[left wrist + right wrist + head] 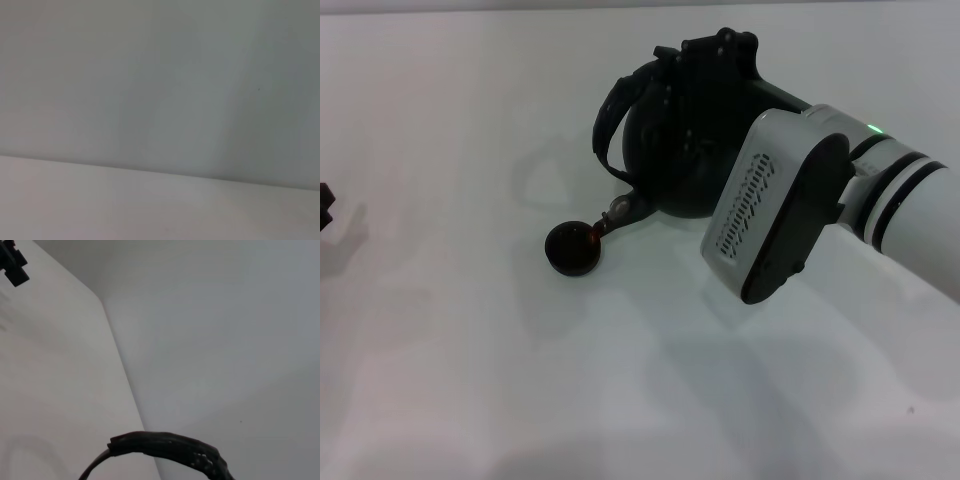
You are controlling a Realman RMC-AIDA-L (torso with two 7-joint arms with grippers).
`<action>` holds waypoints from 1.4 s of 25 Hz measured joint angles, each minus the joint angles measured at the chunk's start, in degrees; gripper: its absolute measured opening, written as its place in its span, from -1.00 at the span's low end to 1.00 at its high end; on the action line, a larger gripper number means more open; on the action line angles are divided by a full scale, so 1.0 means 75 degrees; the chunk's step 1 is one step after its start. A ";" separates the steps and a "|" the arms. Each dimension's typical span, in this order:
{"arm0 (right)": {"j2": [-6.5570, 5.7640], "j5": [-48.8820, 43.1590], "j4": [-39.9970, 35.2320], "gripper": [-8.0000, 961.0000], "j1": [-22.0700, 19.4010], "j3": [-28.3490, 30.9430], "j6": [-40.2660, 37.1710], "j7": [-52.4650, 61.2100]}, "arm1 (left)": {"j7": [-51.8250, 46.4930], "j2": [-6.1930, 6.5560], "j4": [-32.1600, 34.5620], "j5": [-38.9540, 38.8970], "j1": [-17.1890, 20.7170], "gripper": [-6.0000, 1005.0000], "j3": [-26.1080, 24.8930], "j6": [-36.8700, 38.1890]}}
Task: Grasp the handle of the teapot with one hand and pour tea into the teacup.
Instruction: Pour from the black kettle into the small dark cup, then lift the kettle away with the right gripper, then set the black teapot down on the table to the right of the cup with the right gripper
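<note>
The dark teapot (pixel 675 150) hangs tilted in the middle of the head view, its pale-tipped spout (pixel 620 213) pointing down over the teacup (pixel 573 247). The small dark teacup stands on the white table (pixel 470 350), and a reddish glint of tea (pixel 589 237) shows at its rim under the spout. The ribbed handle (pixel 612 110) loops out to the pot's left; it also shows in the right wrist view (pixel 170 447). My right gripper (pixel 710 60) sits over the pot's top, shut on the handle. My left gripper (pixel 325 208) is parked at the table's left edge.
The white table runs all around the pot and the cup. My right forearm's white housing (pixel 780 215) covers the pot's right side. The left gripper also shows far off in the right wrist view (pixel 12 262). The left wrist view shows only table and wall.
</note>
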 joint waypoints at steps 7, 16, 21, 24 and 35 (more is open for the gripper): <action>-0.0028 0.0068 0.0016 -0.77 -0.0004 0.0139 -0.0280 0.0412 | 0.0000 -0.0001 0.0000 0.0005 0.0000 0.66 0.0000 0.0000; -0.0097 0.0709 0.0866 -0.77 -0.0328 0.1471 -0.2634 0.2120 | 0.0000 0.0009 0.0001 0.0019 0.0000 0.66 -0.0010 0.0017; -0.0104 0.1870 0.2143 -0.77 -0.0396 0.2654 -0.4957 0.2643 | 0.0000 0.0011 0.0008 0.0021 -0.0051 0.66 -0.0005 0.0022; -0.0110 0.2211 0.2816 -0.77 -0.0370 0.3213 -0.5883 0.2840 | 0.0000 0.0011 0.0008 0.0040 -0.0117 0.66 0.0000 0.0024; -0.0100 0.2251 0.3825 -0.77 -0.0479 0.3740 -0.6350 0.2713 | 0.0000 0.0011 0.0006 0.0078 -0.0318 0.66 0.0000 0.0225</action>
